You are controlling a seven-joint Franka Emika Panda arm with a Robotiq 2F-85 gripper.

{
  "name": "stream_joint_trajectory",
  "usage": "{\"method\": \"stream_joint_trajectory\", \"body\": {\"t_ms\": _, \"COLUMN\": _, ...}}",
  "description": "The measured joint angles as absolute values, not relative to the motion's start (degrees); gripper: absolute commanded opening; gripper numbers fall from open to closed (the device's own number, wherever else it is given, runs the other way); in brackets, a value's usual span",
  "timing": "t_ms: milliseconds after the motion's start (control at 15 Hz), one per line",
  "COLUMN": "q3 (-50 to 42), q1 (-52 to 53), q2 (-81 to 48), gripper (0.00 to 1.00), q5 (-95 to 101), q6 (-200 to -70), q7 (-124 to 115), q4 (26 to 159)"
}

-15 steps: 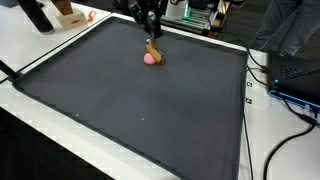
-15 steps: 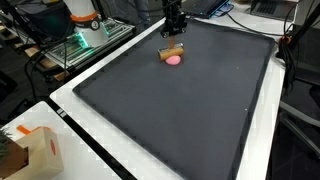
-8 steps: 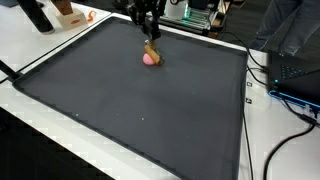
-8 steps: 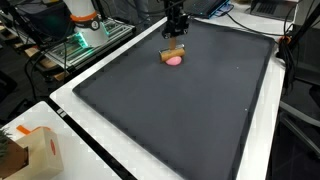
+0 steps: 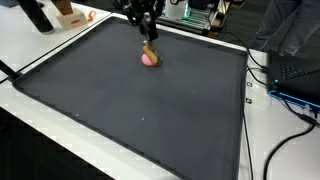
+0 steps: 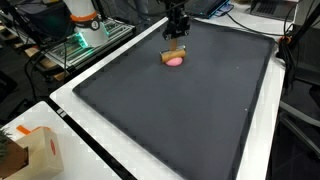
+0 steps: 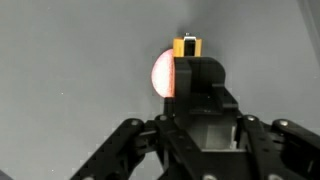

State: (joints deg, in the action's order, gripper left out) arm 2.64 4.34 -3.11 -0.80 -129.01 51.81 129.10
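Observation:
A pink ball (image 5: 150, 58) with a tan-orange piece (image 5: 150, 47) joined to it lies near the far edge of a black mat (image 5: 140, 110). It shows in both exterior views: the ball (image 6: 174, 61), the tan piece (image 6: 177, 51). My gripper (image 5: 148, 33) stands right over it, pointing down (image 6: 177, 35). In the wrist view the fingers (image 7: 200, 62) are pressed together on the tan-orange piece (image 7: 187, 46), with the pink ball (image 7: 162, 75) beside them. The fingers hide most of the tan piece.
The mat (image 6: 180, 110) lies on a white table. A cardboard box (image 6: 30, 150) stands at one corner. Cables (image 5: 290, 100) and a laptop (image 5: 300, 75) lie off the mat's side. Electronics (image 6: 85, 35) stand behind the far edge.
The gripper has moved slightly sideways, and the tan piece has moved slightly too, with the pink ball shifting a little.

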Motion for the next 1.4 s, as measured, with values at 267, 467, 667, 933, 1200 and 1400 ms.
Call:
{"method": "stream_joint_trajectory", "body": {"t_ms": 267, "q3": 2.64, "q1": 4.0, "q2": -3.43, "gripper": 0.24, "q5": -0.8, "q6": -128.98, "q7": 51.76, "q4": 128.74}}
{"method": "stream_joint_trajectory", "body": {"t_ms": 467, "q3": 2.64, "q1": 3.61, "q2": -3.59, "gripper": 0.24, "q5": -0.8, "q6": -128.98, "q7": 51.73, "q4": 128.54}}
{"method": "stream_joint_trajectory", "body": {"t_ms": 667, "q3": 2.63, "q1": 3.3, "q2": -3.81, "gripper": 0.24, "q5": -0.8, "q6": -128.98, "q7": 51.5, "q4": 128.22}}
{"method": "stream_joint_trajectory", "body": {"t_ms": 933, "q3": 2.61, "q1": 2.96, "q2": -4.05, "gripper": 0.24, "q5": -0.8, "q6": -128.98, "q7": 50.6, "q4": 127.86}}
{"method": "stream_joint_trajectory", "body": {"t_ms": 1200, "q3": 2.57, "q1": 2.6, "q2": -4.21, "gripper": 0.24, "q5": -0.8, "q6": -129.01, "q7": 49.77, "q4": 127.63}}
{"method": "stream_joint_trajectory", "body": {"t_ms": 1400, "q3": 2.49, "q1": 2.24, "q2": -4.23, "gripper": 0.24, "q5": -0.8, "q6": -129.08, "q7": 49.14, "q4": 127.57}}
